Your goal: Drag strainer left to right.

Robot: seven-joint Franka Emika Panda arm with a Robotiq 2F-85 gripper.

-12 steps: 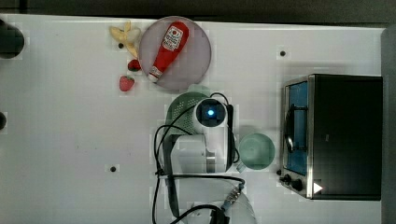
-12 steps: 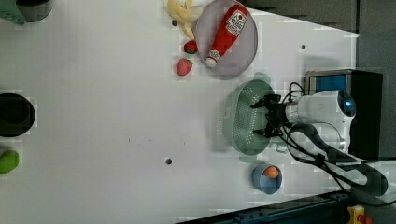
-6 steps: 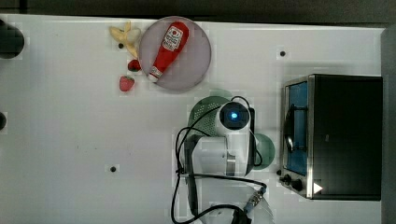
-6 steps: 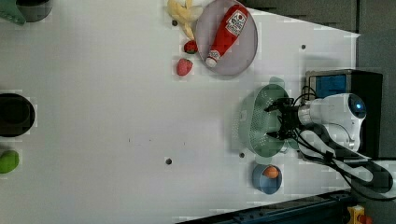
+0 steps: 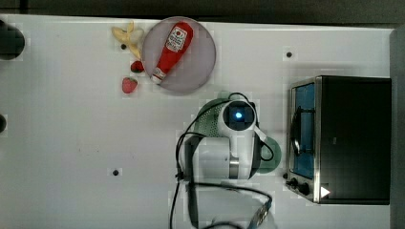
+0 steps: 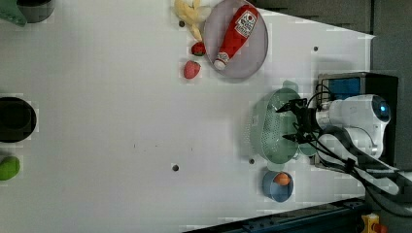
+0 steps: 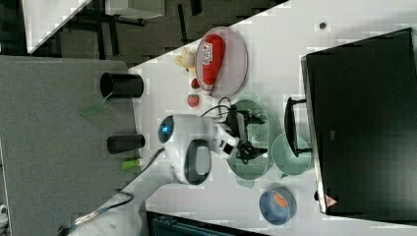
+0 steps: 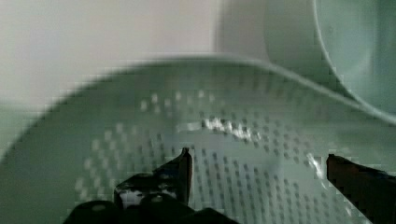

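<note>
A white table (image 6: pixel 97 121) holds a pale mint-green strainer (image 6: pixel 272 128), lying between a lilac plate (image 6: pixel 243 63) with a ketchup bottle (image 6: pixel 235 34) and a blue bowl (image 6: pixel 277 187), just beside a black toaster oven (image 5: pixel 353 138). The robot arm's gripper (image 6: pixel 291 121) reaches into the strainer with its fingers (image 8: pixel 180 170) spread apart above the perforated inside. A green bowl (image 7: pixel 292 155) sits touching or nearly touching the strainer's rim. Two strawberries (image 6: pixel 192 69) lie near the plate.
</note>
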